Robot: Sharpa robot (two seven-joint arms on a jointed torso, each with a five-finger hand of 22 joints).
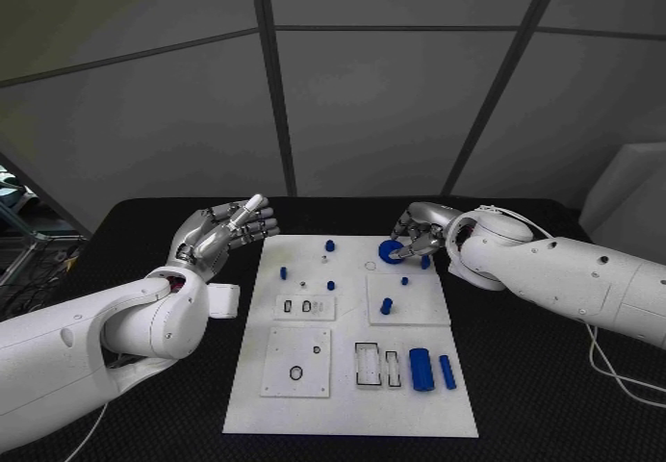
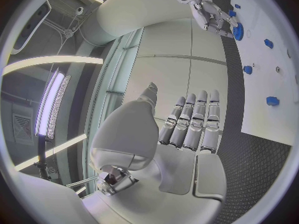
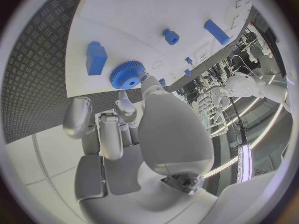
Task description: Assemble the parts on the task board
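Note:
The white task board (image 1: 347,395) lies in the middle of the table. My right hand (image 1: 421,229) reaches over its far right corner and pinches a blue gear (image 1: 393,253) at its fingertips. In the right wrist view the gear (image 3: 127,74) sits against the thumb and a fingertip of that hand (image 3: 152,134), close over the board (image 3: 156,10), beside a blue block (image 3: 96,57). My left hand (image 1: 222,234) hovers left of the board's far end, fingers straight and apart, holding nothing. In the left wrist view that hand (image 2: 187,129) shows straight fingers, with the gear (image 2: 238,31) farther off.
Small blue pegs (image 1: 329,245) stand on the board's far half, with a blue block (image 1: 386,307) at mid-right. Two blue cylinders (image 1: 421,369) lie near the board's front right beside rectangular slots (image 1: 368,365). A white cable (image 1: 611,371) runs along the table's right side.

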